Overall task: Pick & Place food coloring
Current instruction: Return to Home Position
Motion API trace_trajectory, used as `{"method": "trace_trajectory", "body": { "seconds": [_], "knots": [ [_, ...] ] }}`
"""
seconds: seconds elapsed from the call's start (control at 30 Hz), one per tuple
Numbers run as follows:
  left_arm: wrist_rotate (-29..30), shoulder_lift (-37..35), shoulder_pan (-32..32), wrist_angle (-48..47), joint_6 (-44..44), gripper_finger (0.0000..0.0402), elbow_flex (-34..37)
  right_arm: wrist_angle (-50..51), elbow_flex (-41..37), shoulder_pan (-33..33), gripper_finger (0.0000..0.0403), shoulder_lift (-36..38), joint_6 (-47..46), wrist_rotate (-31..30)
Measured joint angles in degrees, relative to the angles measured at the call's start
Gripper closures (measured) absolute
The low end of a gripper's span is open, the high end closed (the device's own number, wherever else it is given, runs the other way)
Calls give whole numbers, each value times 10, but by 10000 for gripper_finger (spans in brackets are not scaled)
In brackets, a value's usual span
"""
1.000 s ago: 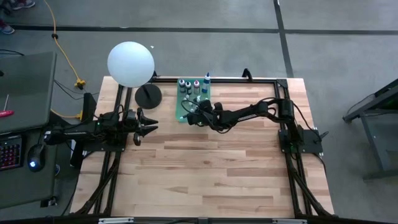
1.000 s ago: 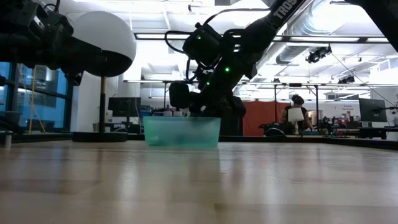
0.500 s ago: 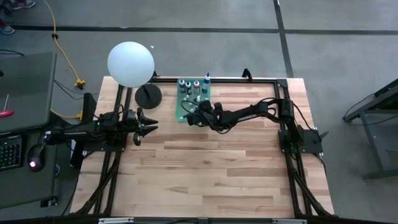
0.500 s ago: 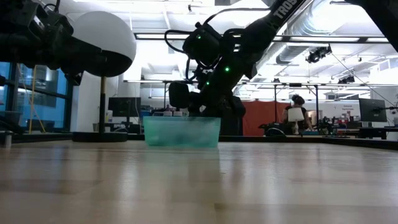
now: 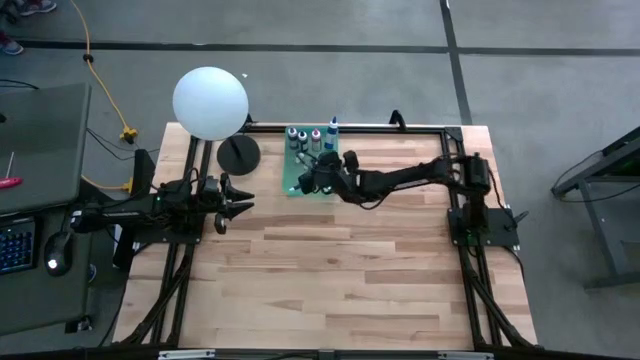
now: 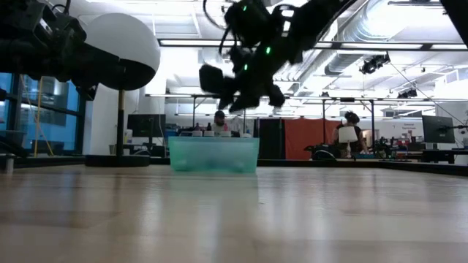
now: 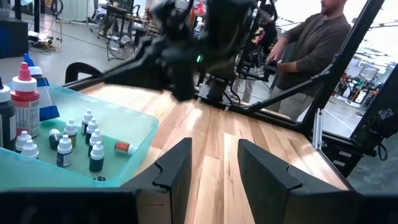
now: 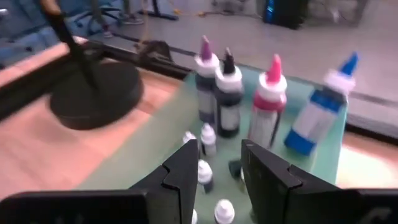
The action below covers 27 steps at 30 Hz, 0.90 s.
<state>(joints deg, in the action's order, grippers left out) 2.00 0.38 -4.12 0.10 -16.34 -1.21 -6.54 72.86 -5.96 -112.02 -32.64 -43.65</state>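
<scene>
A translucent green tray (image 5: 290, 182) stands at the table's far middle and holds the food coloring. Several tall bottles (image 8: 228, 99) with purple, black, pink and blue tips stand on its floor along the far side. Tiny white-capped bottles (image 7: 74, 140) stand nearer, and one lies on its side (image 7: 124, 147). My right gripper (image 8: 219, 165) hangs open above the tray (image 6: 213, 155), clear of its rim, with nothing between its fingers. My left gripper (image 7: 214, 155) waits open at the table's left (image 5: 245, 207), pointing level toward the tray.
A white ball lamp (image 5: 210, 103) on a black round base (image 5: 238, 153) stands just left of the tray. A black frame rail runs along the table's far edge. Bare wood lies in front of the tray. A person (image 7: 317, 37) stands beyond the table.
My right gripper has risen from down at the tray to well above its rim, rolling a little as it went. The tray and its bottles stand as before.
</scene>
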Motion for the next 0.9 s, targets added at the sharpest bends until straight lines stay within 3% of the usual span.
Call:
{"method": "trace_trajectory", "body": {
  "seconds": [0.2, 0.37, 0.47, 0.67, 0.9],
  "knots": [
    [0, 0, 0, 0, 0, 273, 0, 23, 0, 0, 307, 79, 80, 122],
    [0, 0, 0, 0, 0, 273, 0, 90, 0, 0, 359, 153, 137, 246],
    [0, 0, 0, 0, 0, 273, 0, 131, -13, 0, 395, 199, 147, 278],
    [0, 0, 0, 0, 0, 273, 0, 81, -137, 0, 401, 335, 119, 299],
    [0, 0, 0, 0, 0, 273, 0, -86, -360, 0, 402, 542, 58, 306]
  ]
}}
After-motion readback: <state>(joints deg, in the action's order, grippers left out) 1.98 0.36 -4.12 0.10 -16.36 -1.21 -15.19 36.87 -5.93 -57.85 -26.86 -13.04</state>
